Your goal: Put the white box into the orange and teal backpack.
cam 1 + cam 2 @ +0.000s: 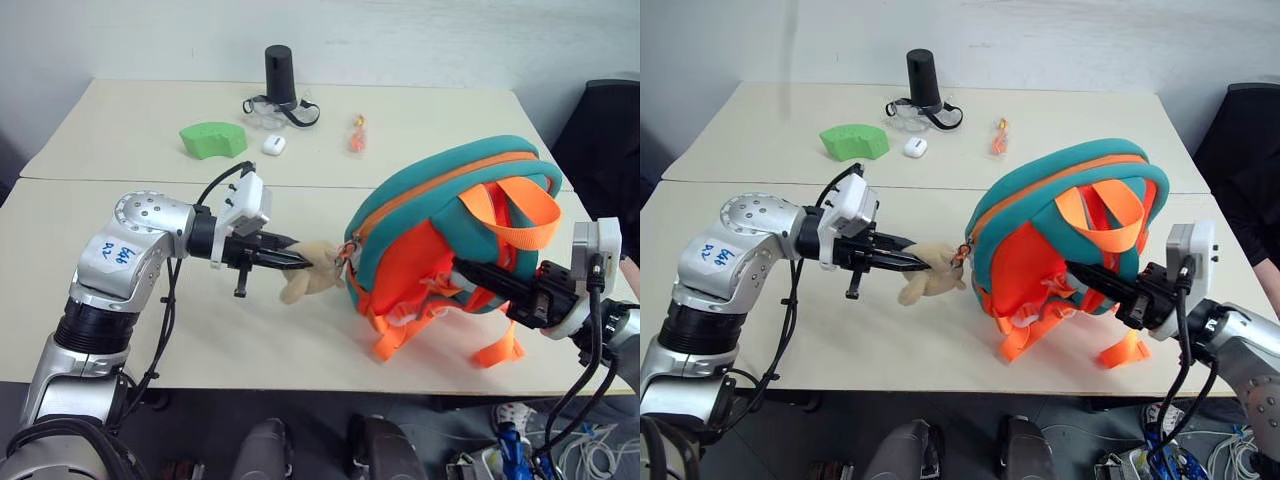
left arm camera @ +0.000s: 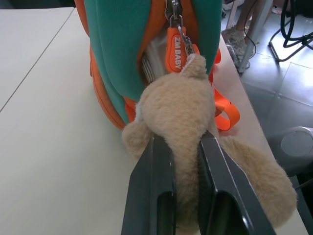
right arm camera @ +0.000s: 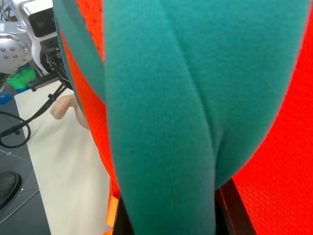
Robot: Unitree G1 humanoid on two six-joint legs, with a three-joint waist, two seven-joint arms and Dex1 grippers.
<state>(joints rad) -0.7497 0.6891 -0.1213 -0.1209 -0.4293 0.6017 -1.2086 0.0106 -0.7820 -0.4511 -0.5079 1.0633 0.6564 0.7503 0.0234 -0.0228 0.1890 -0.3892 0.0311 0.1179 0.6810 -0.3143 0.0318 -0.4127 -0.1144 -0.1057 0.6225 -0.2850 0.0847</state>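
Observation:
The orange and teal backpack stands upright on the table, right of centre, with its orange straps toward me. A tan plush toy hangs from its zipper pull. My left gripper reaches in from the left and is shut on the toy. My right gripper comes in low from the right and is shut on a teal strap at the backpack's back. The white box is hidden. A pale surface shows in the zipper gap; I cannot tell what it is.
At the table's far side lie a green foam piece, a small white earbud case, clear goggles, a black cylinder and a small orange item. A black chair stands at the right.

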